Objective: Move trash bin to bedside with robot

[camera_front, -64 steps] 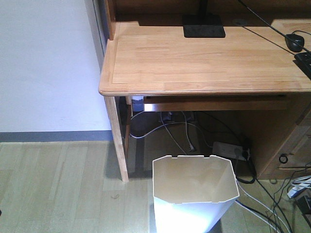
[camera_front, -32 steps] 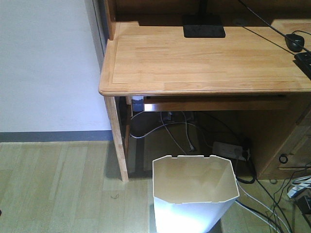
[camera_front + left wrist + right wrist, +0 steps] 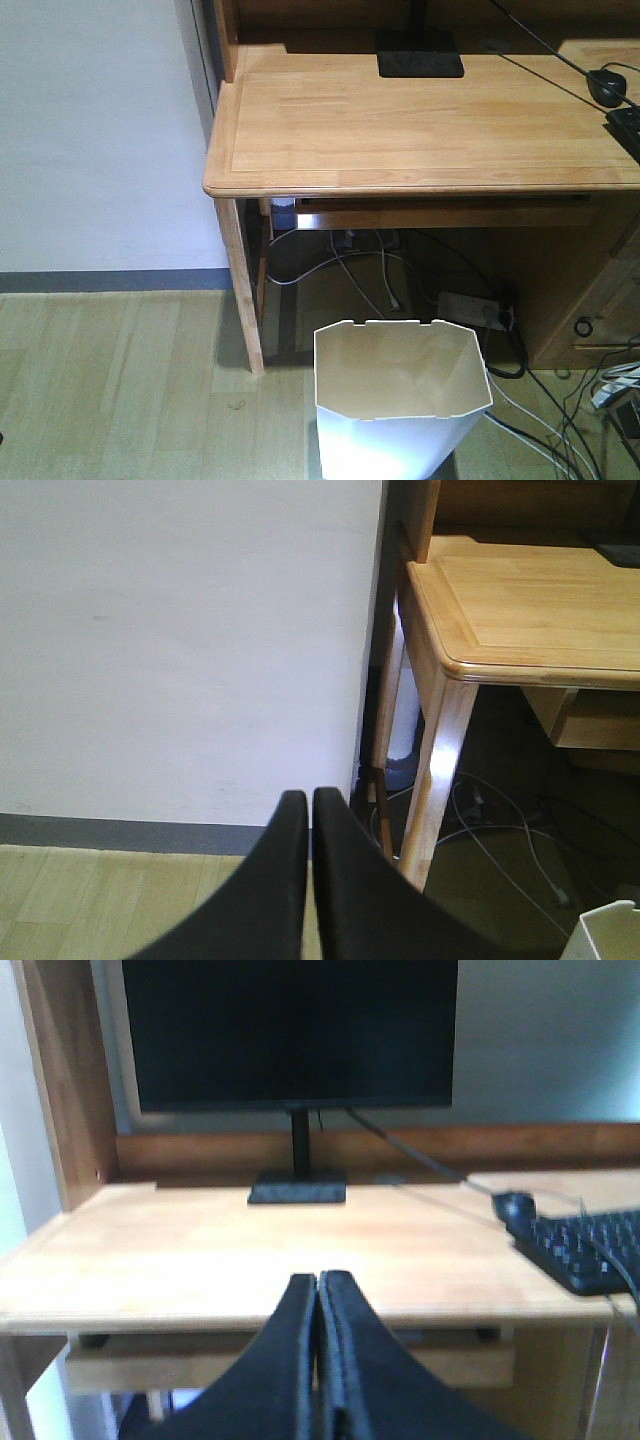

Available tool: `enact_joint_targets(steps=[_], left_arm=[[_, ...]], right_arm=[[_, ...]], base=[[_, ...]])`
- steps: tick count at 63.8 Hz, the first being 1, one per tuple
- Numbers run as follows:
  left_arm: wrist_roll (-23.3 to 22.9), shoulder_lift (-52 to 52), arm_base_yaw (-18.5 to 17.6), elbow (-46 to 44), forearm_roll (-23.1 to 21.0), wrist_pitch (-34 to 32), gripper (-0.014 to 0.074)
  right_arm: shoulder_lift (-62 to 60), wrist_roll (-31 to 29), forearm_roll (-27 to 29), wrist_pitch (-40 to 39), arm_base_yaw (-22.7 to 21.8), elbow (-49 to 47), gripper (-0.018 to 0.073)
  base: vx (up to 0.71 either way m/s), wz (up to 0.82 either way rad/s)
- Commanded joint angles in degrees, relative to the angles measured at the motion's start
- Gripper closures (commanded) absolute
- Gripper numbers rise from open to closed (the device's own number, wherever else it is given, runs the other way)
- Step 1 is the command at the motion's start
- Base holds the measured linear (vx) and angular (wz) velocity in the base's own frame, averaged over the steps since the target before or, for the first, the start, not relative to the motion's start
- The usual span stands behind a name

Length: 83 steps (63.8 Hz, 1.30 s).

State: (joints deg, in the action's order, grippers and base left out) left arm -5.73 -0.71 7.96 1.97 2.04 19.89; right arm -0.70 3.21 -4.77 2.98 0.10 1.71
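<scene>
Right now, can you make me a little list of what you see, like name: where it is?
trash bin: upright on the floor in front of the desk, no trash showing inside
desk: light wood
on the desk: monitor, keyboard, mouse
under the desk: cables and a power strip
left tool: shut, holding nothing
right tool: shut, holding nothing
bed: not in view
</scene>
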Motion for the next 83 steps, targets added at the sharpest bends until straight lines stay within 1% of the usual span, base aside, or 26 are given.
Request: enact_joint_targets(steps=[1, 8, 16, 25, 32, 50, 72, 79, 83], left_arm=[[-0.2, -0.8, -0.2, 0.2, -0.1, -3.8, 0.0603], [-0.2, -0.8, -0.2, 0.2, -0.1, -3.8, 0.0603], [-0.2, -0.8, -0.2, 0.2, -0.1, -3.8, 0.0603], [-0.2, -0.8, -0.2, 0.2, -0.1, -3.8, 0.0603], [-0.2, -0.8, -0.2, 0.2, -0.1, -3.8, 0.0603], [-0.2, -0.8, -0.2, 0.2, -0.1, -3.8, 0.0603], [-0.2, -0.8, -0.2, 0.2, -0.1, -3.8, 0.0603], [-0.2, -0.8, -0.2, 0.2, -0.1, -3.8, 0.0603], [-0.2, -0.8, -0.2, 0.2, -0.1, -3.8, 0.0603]], right_arm=[[-0.4, -1.8, -0.2, -4.4, 0.0, -2.6, 0.0568], [1.6, -1.8, -0.2, -1.9, 0.0, -6.6, 0.0568], [7.8, -2.5, -0.2, 1.5, 0.0, -12.5, 0.0568], [16.8, -3.2, -0.1, 8.6, 0.0, -19.3, 0.0568], [23.4, -3.2, -0.1, 14.3, 0.0, -22.6, 0.0568], [33.4, -3.2, 0.5, 24.7, 0.0, -23.5, 0.0568], [36.5, -2.9, 0.3, 24.7, 0.0, -23.5, 0.0555], [36.5, -2.9, 0.1, 24.3, 0.0, -23.5, 0.0505], [36.5, -2.9, 0.1, 24.4, 0.0, -23.5, 0.0454]], base=[[0.00, 0.00], [0.00, 0.00], [0.00, 0.00], [0.00, 0.00], [0.00, 0.00], [0.00, 0.00], [0.00, 0.00], [0.00, 0.00], [0.00, 0.00]])
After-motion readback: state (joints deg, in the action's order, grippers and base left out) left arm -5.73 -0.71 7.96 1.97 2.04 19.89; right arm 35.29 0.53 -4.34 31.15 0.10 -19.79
